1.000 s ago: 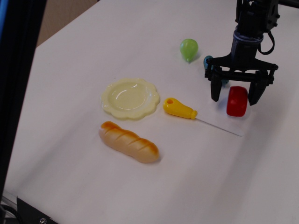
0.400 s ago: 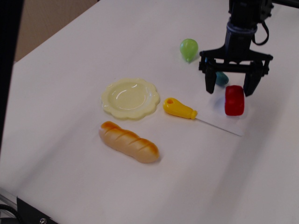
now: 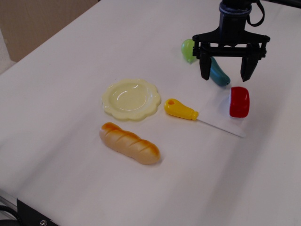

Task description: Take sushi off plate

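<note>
The sushi (image 3: 239,102), a small block with a glossy red top, lies on the white table at the right, on the blade tip of a toy knife. The pale yellow scalloped plate (image 3: 131,98) sits left of centre with nothing on it. My gripper (image 3: 226,75) is open and empty. It hangs above the table, up and to the left of the sushi, clear of it.
A toy knife with a yellow handle (image 3: 181,109) and a white blade lies between plate and sushi. An orange-tan bread loaf (image 3: 129,142) lies in front of the plate. A green pear-like toy (image 3: 187,49) and a teal toy (image 3: 219,75) lie under and behind the gripper.
My open gripper has risen from around the sushi and moved back and left, leaving the sushi on the table. The teal toy now shows between the fingers.
</note>
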You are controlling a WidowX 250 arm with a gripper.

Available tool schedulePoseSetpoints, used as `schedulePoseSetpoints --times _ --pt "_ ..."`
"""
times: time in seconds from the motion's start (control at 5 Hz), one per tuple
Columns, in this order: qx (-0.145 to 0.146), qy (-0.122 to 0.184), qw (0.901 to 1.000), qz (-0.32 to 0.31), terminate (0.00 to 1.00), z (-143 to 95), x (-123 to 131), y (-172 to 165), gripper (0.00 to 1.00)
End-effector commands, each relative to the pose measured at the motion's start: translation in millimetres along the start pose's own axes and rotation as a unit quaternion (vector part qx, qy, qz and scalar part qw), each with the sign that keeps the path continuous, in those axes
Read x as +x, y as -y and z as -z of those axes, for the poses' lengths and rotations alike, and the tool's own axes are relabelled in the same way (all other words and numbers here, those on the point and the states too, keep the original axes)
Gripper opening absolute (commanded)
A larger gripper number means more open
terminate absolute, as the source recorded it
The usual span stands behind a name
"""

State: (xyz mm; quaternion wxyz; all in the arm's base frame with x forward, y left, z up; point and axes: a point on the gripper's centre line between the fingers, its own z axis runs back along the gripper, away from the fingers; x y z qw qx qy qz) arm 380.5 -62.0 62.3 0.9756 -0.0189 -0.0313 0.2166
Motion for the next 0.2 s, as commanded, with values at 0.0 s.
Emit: schedulePoseSetpoints --times 0.0 --pt "-0.026 0.039 0.9989 -0.002 1.0 -35.0 -0.6 3.6 1.0"
